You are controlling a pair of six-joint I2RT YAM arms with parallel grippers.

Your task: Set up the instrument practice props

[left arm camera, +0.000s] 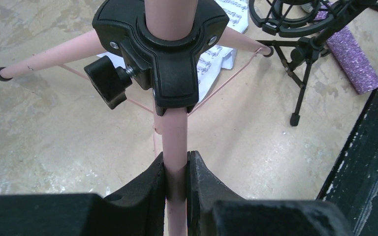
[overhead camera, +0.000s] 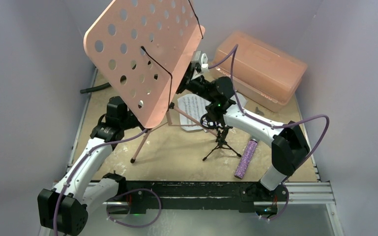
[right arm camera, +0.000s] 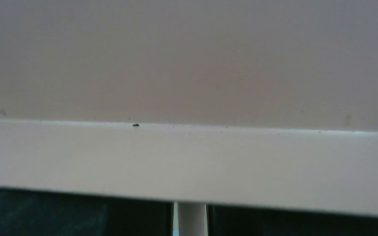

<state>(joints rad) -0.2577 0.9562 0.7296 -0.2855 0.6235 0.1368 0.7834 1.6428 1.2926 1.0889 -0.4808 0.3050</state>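
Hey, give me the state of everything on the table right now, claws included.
Pink music stand: upright, desk tilted.
Left claw: closed on its pole.
Right claw: closed on its pole, just below the desk lip.
Sheet music: flat on table.
Glitter microphone: lying loose, unmounted.
Black mic stand: upright, ring empty.
Salmon box: lid shut.

Stand: pink perforated music stand (overhead camera: pixel 142 54) upright on its tripod legs, desk tilted. Its pole is clamped in the left gripper (left arm camera: pixel 176 164) just below the black collar, and in the right gripper just below the desk's lower edge.
Pages: white sheet-music pages (overhead camera: pixel 192 110) lie flat under the right gripper.
Mic: black tripod mic stand (overhead camera: pixel 220 140) upright, right of the left gripper. The purple glitter microphone (overhead camera: pixel 246 158) lies flat farther right.
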